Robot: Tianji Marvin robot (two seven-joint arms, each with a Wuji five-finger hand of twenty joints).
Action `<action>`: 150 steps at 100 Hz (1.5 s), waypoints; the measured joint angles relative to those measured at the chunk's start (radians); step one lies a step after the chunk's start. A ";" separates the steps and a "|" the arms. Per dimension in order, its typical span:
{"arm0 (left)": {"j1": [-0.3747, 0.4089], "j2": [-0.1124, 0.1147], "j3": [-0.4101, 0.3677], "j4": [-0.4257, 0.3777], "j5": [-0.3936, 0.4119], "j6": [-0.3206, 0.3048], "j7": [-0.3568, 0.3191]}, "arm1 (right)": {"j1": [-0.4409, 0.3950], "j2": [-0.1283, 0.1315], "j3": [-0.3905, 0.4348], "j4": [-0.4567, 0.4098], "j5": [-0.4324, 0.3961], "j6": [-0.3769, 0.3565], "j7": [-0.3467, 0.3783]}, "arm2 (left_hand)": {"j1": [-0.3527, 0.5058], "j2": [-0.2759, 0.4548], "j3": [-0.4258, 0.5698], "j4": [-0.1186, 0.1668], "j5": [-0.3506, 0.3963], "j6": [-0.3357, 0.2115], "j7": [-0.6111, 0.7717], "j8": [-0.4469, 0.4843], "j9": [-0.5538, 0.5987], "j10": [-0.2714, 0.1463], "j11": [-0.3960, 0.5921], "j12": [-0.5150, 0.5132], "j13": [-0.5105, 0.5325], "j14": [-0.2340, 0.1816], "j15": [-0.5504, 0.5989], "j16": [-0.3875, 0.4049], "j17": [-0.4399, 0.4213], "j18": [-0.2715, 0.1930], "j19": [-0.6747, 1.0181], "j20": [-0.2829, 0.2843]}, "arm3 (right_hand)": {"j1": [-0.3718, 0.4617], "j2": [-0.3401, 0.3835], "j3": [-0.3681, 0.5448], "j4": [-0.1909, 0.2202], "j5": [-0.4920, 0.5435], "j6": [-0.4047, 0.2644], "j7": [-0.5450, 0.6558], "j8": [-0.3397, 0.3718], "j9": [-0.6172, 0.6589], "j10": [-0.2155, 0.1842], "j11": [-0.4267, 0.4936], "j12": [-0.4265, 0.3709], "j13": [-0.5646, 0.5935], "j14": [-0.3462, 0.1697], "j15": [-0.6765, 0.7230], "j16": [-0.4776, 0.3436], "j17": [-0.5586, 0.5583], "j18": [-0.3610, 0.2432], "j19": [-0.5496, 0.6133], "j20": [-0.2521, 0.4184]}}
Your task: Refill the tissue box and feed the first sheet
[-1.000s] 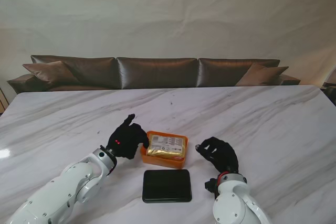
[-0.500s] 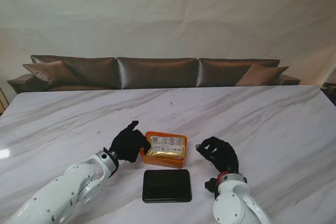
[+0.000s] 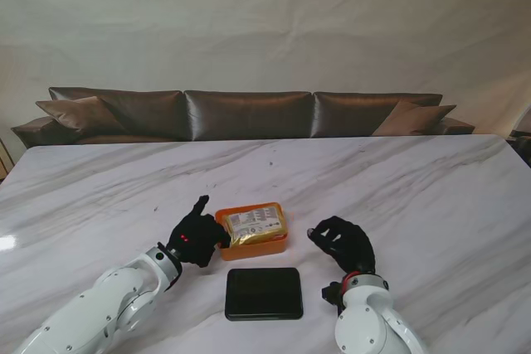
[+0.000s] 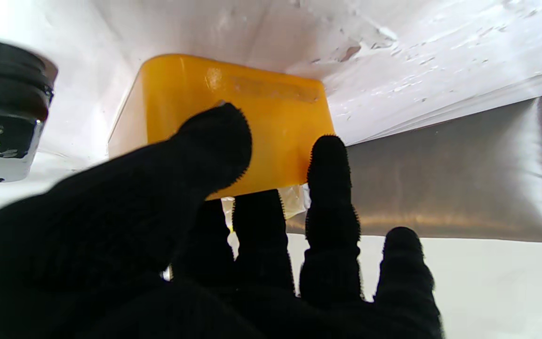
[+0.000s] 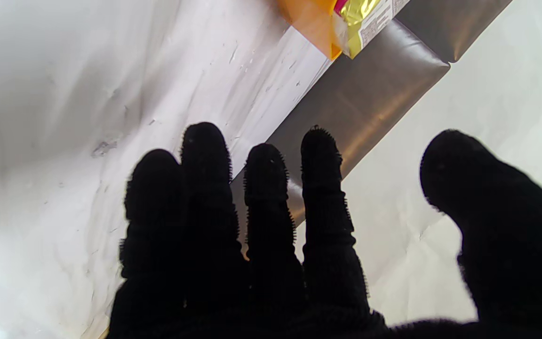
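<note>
Orange tissue box [image 3: 254, 232] with pack [image 3: 255, 223] now shifted left and turned, touched by left hand [image 3: 197, 240]; right hand [image 3: 343, 243] released, fingers apart; lid [image 3: 264, 293] not yet fitted.

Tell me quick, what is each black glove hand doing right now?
Left hand: part open against the orange plastic tissue box, pressing its left end.
Right hand: open, fingers apart, holding nothing.
</note>
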 measured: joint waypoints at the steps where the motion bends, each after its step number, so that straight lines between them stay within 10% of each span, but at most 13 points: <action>1: 0.002 0.000 -0.002 -0.001 0.001 0.001 -0.001 | 0.000 0.000 0.000 0.000 0.000 0.000 0.000 | -0.004 0.000 0.000 0.000 -0.005 0.000 0.000 -0.001 -0.001 0.000 0.000 -0.001 0.000 0.000 -0.001 0.000 -0.003 0.001 0.000 0.000 | 0.000 0.000 0.000 0.000 0.000 0.000 0.000 0.000 0.000 0.000 0.000 0.000 0.000 0.000 0.000 0.000 0.000 0.000 0.000 0.000; 50: -0.018 -0.006 0.034 0.004 -0.078 0.028 -0.087 | -0.004 -0.002 0.005 -0.001 0.006 -0.006 -0.004 | -0.203 -0.072 -0.022 -0.075 -0.178 0.009 0.238 0.113 -0.137 0.021 0.251 0.014 -0.055 0.052 0.108 0.169 -0.058 0.037 -0.003 0.014 | 0.000 0.000 0.000 0.000 0.000 0.000 0.000 0.000 0.001 0.000 0.000 0.000 0.011 0.000 0.000 0.000 0.005 0.000 0.000 0.000; 71: -0.087 -0.017 0.134 0.100 -0.109 0.057 0.012 | -0.013 -0.002 0.011 -0.011 -0.002 -0.004 -0.004 | -0.234 -0.090 0.038 -0.118 -0.205 -0.020 0.451 0.263 -0.153 0.011 0.368 0.106 -0.075 0.081 0.220 0.267 -0.058 0.037 -0.005 0.040 | 0.000 0.000 0.010 0.000 0.023 0.000 0.000 0.000 0.019 0.000 0.000 0.000 0.015 -0.001 0.000 0.000 0.007 0.000 0.000 0.000; 107: -0.120 -0.043 0.176 0.183 -0.140 0.083 0.147 | -0.019 -0.001 0.013 -0.022 -0.012 -0.001 -0.007 | -0.200 -0.128 -0.003 -0.112 -0.102 -0.036 0.508 0.692 -0.039 0.004 0.449 0.285 0.046 0.159 0.509 0.518 0.092 0.038 -0.007 0.131 | 0.000 0.000 0.016 -0.010 0.044 -0.011 0.000 0.000 0.031 0.000 0.000 0.000 0.031 -0.003 0.000 0.000 0.017 0.000 0.000 0.000; 150: -0.090 -0.069 0.098 0.180 -0.179 0.075 0.158 | -0.028 -0.001 0.018 -0.036 -0.015 -0.006 -0.009 | -0.181 -0.217 -0.042 -0.053 -0.001 0.040 0.487 0.834 0.111 0.023 0.432 0.354 0.365 0.213 0.655 0.648 0.385 0.108 -0.009 0.121 | 0.000 0.000 0.026 -0.020 0.069 -0.013 0.002 0.005 0.079 0.000 0.001 0.000 0.051 -0.004 0.000 0.000 0.030 0.000 0.000 0.000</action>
